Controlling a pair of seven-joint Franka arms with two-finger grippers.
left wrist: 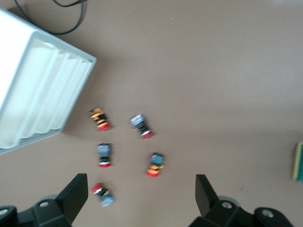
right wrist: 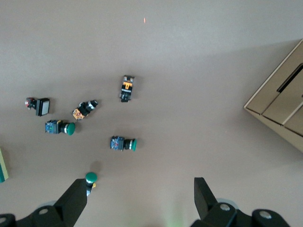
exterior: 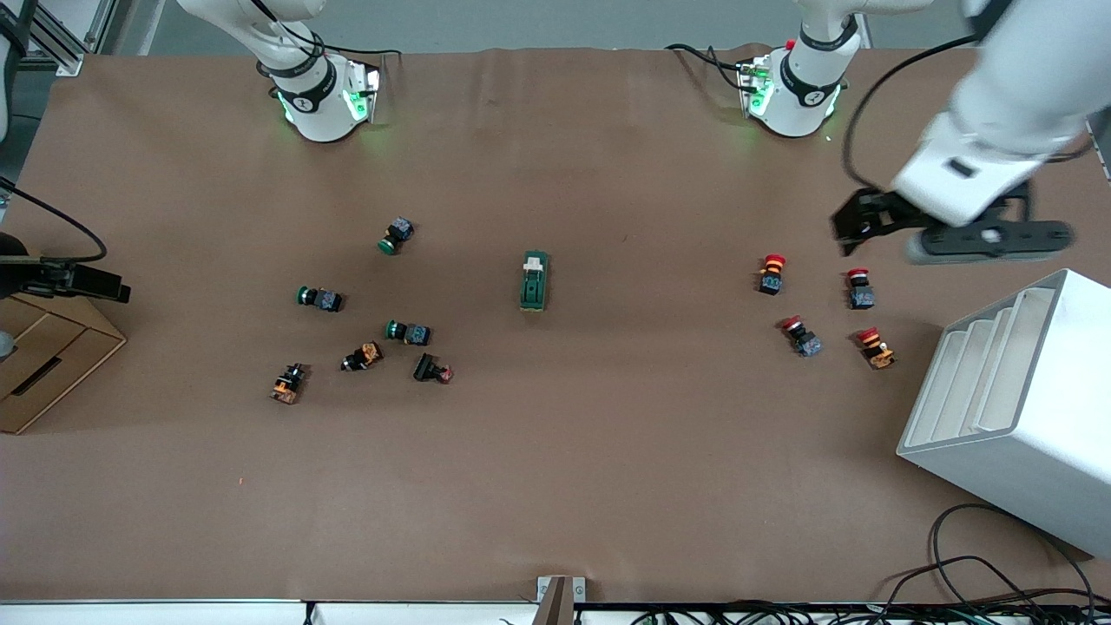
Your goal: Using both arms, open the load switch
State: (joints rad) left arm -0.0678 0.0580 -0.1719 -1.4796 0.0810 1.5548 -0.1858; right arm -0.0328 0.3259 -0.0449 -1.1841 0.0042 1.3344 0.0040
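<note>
The load switch (exterior: 534,280), a dark-green block with a white lever piece, lies flat in the middle of the table; both grippers are well away from it. One edge of it shows in the left wrist view (left wrist: 299,163) and in the right wrist view (right wrist: 2,165). My left gripper (exterior: 864,224) hangs open in the air over the red push buttons (left wrist: 104,156), toward the left arm's end, with nothing between its fingers (left wrist: 75,194). My right gripper (right wrist: 139,194) hangs open and high over bare table beside the green push buttons (right wrist: 124,143), holding nothing.
Several green and orange push buttons (exterior: 364,334) lie toward the right arm's end. Several red ones (exterior: 803,337) lie toward the left arm's end. A white slotted rack (exterior: 1015,399) stands beside the red ones. A cardboard box (exterior: 43,365) sits at the right arm's end. Cables (exterior: 998,582) lie along the table's front edge.
</note>
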